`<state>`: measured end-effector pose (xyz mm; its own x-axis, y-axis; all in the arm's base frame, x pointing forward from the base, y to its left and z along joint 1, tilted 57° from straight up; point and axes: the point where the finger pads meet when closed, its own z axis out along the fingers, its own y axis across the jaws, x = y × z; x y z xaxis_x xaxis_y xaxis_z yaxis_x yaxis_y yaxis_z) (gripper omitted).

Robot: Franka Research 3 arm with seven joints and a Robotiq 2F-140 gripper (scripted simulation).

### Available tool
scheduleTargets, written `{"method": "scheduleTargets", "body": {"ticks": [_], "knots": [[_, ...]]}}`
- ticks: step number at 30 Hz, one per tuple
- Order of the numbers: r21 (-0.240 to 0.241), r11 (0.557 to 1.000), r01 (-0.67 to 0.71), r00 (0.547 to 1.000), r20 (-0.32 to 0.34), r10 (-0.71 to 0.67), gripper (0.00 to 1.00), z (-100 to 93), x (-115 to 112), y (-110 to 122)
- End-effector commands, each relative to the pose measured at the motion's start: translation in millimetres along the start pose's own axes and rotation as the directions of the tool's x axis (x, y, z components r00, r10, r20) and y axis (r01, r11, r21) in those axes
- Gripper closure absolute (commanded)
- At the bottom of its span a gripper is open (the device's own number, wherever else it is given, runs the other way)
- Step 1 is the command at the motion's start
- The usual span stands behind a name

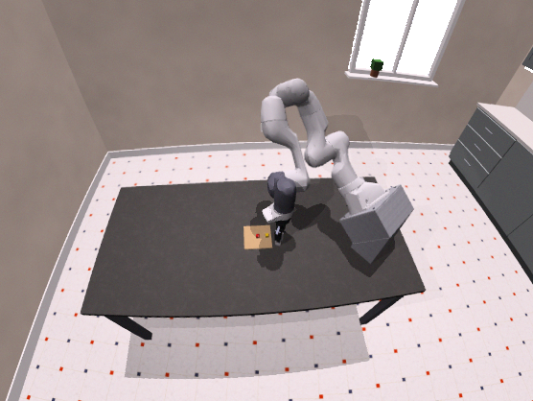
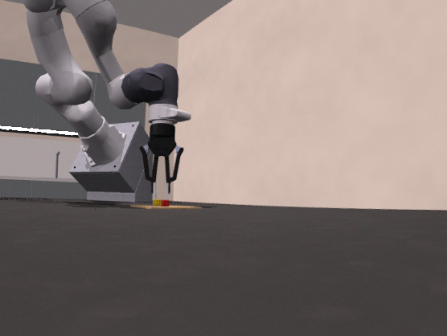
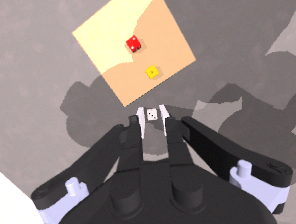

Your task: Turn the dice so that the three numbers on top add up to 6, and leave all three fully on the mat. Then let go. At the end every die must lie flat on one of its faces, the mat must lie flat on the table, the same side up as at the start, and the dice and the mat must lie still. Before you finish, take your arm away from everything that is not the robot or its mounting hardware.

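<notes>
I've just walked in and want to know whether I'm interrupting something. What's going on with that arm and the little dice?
The robot arm's hand is over the table beside a tan mat. Its fingers stand a little apart, lined up with a white die that is off the mat, and they grip nothing. A red die and a yellow die are on the mat, so the white one is yet to join them.

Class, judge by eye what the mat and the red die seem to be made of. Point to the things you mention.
Mat (image 1: 249,243) (image 3: 106,48): perhaps cork or thin wood, matt; its tan surface is even and shows no shine.
Red die (image 1: 258,236) (image 3: 133,44): probably plastic, finish uncertain; its colour is solid and its edges crisp.
</notes>
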<state>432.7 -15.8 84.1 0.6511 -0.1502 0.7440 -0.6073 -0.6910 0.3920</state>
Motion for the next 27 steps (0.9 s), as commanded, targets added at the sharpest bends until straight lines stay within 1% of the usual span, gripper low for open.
{"method": "scheduleTargets", "body": {"ticks": [1,16,17,27], "knots": [[0.003,1.0,-0.004,1.0,-0.002,0.004,0.81,0.0,0.9,-1.3],[0.003,1.0,-0.004,1.0,-0.002,0.004,0.81,0.0,0.9,-1.3],[0.003,1.0,-0.004,1.0,-0.002,0.004,0.93,0.0,0.9,-1.3],[0.003,1.0,-0.004,1.0,-0.002,0.004,0.93,0.0,0.9,-1.3]]}}
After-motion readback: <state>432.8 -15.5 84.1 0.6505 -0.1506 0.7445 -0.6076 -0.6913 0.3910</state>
